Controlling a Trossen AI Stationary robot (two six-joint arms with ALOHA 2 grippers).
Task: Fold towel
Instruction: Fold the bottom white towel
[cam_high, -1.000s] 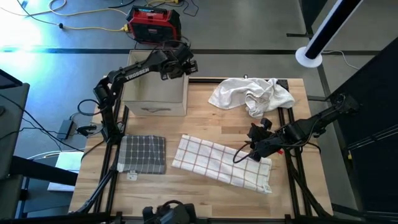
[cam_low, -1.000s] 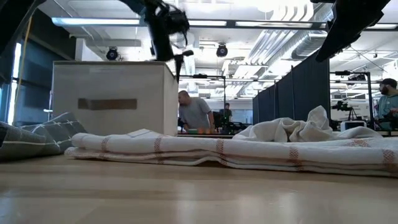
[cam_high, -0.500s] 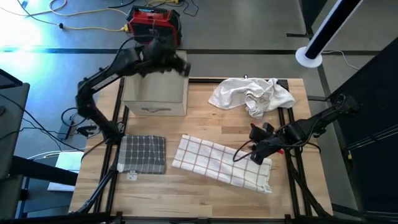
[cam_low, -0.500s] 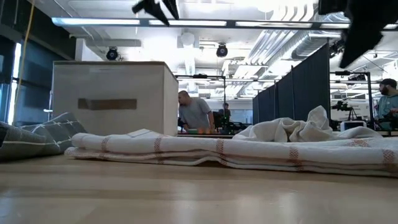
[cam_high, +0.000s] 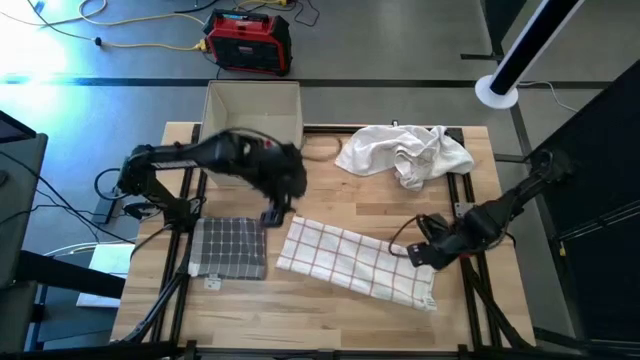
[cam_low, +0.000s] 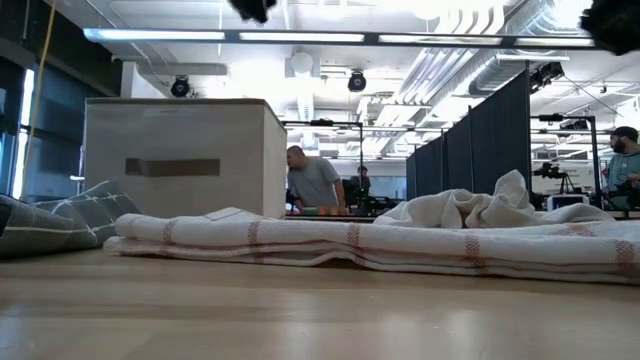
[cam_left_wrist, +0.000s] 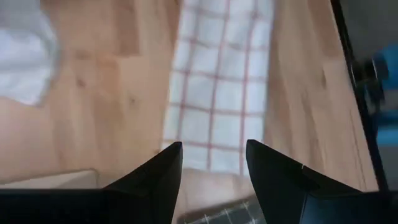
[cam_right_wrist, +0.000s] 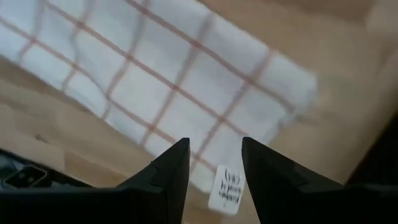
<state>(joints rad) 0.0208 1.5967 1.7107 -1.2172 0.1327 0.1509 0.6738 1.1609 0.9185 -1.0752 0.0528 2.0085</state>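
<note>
Hovering apart-fingered, left gripper (cam_high: 272, 215) sits above checked towel's (cam_high: 355, 260) left end; right gripper (cam_high: 412, 254), fingers also parted and holding nothing, over its right end.

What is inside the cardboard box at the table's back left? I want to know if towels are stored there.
The high view looks into the open cardboard box: only bare inner walls and floor show. The left arm hides its nearest edge.

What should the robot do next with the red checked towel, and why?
Probably lower both grippers to grab its ends. The red checked towel lies flat, one gripper over each end: the left gripper above one end, the right gripper above the other. Both are open and hold nothing.
</note>
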